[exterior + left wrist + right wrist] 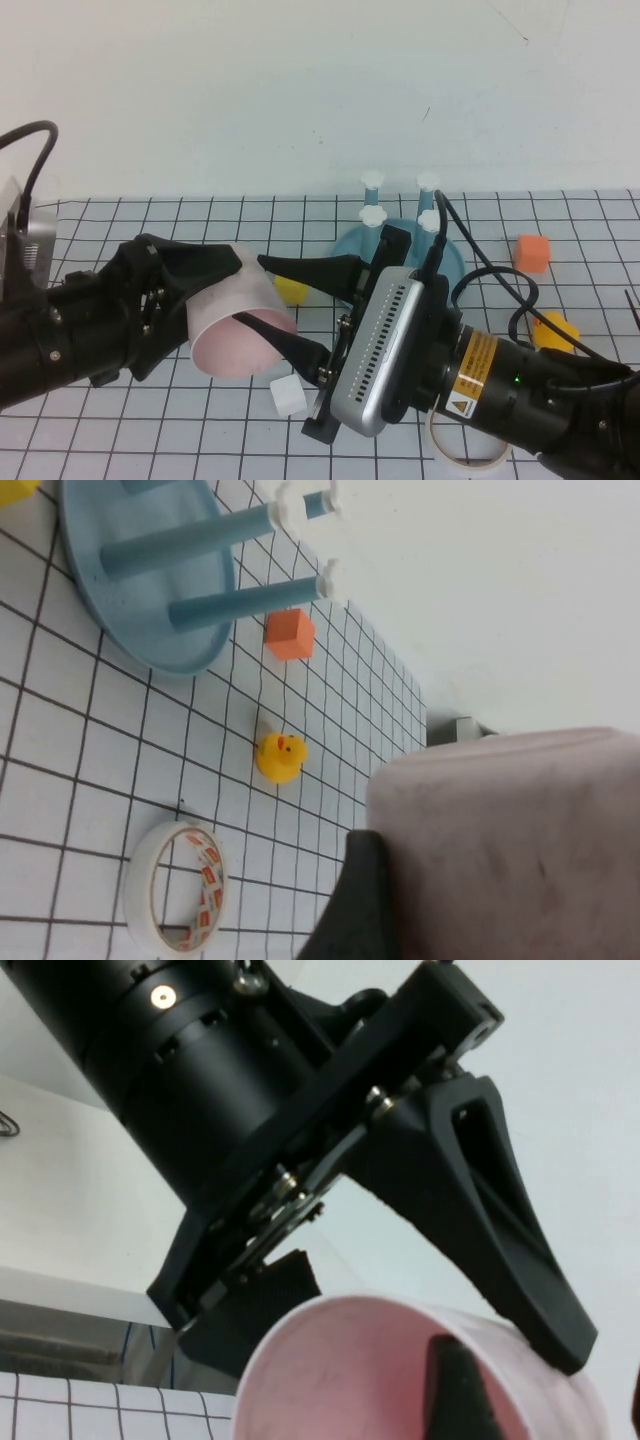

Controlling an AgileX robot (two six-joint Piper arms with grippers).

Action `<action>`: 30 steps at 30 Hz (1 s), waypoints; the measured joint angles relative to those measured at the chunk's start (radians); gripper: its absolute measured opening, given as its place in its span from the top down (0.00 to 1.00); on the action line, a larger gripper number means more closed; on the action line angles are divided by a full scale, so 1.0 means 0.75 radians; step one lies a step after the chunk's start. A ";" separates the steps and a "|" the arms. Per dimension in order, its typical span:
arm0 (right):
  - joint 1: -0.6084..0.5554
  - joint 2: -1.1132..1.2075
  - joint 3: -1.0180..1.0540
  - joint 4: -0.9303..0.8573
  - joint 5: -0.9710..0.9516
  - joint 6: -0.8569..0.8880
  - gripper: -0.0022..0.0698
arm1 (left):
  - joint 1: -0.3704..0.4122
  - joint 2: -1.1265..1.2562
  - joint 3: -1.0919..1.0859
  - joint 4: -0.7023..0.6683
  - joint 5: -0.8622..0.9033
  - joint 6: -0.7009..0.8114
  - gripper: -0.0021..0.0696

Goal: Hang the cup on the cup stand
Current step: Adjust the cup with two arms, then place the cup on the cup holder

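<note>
The pale pink cup (240, 335) lies on its side in the air, its mouth toward my right arm. My left gripper (212, 305) is wide open on its outside; one of its fingers (352, 905) presses the cup's wall (510, 840). My right gripper (250, 290) is open and straddles the rim: one finger (455, 1385) is inside the cup (340, 1380), the other above and outside it. The cup stand (395, 235), a teal dish with white-capped blue posts, stands behind the right arm and shows in the left wrist view (150, 570).
A yellow piece (291, 291) lies behind the cup and a white cube (288, 397) below it. An orange cube (531, 253) and a yellow duck (556, 330) sit at the right. A white tape roll (465, 452) lies under the right arm.
</note>
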 joint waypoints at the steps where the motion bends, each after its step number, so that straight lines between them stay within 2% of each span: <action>1: 0.000 0.000 0.000 0.000 0.000 0.000 0.47 | 0.000 0.000 0.000 -0.002 -0.003 0.011 0.17; 16: 0.000 0.000 0.091 0.190 -0.054 -0.003 0.47 | 0.000 0.000 -0.058 0.005 -0.046 0.112 0.17; 23: 0.000 -0.039 0.124 0.266 -0.087 0.019 0.47 | 0.000 0.000 -0.115 0.007 -0.165 0.157 0.17; 27: 0.000 -0.177 0.165 0.258 0.028 0.262 0.58 | 0.000 0.003 -0.235 0.007 -0.301 0.293 0.17; 30: 0.000 -0.323 0.177 0.106 0.318 0.444 0.78 | 0.000 0.028 -0.349 0.005 -0.361 0.438 0.17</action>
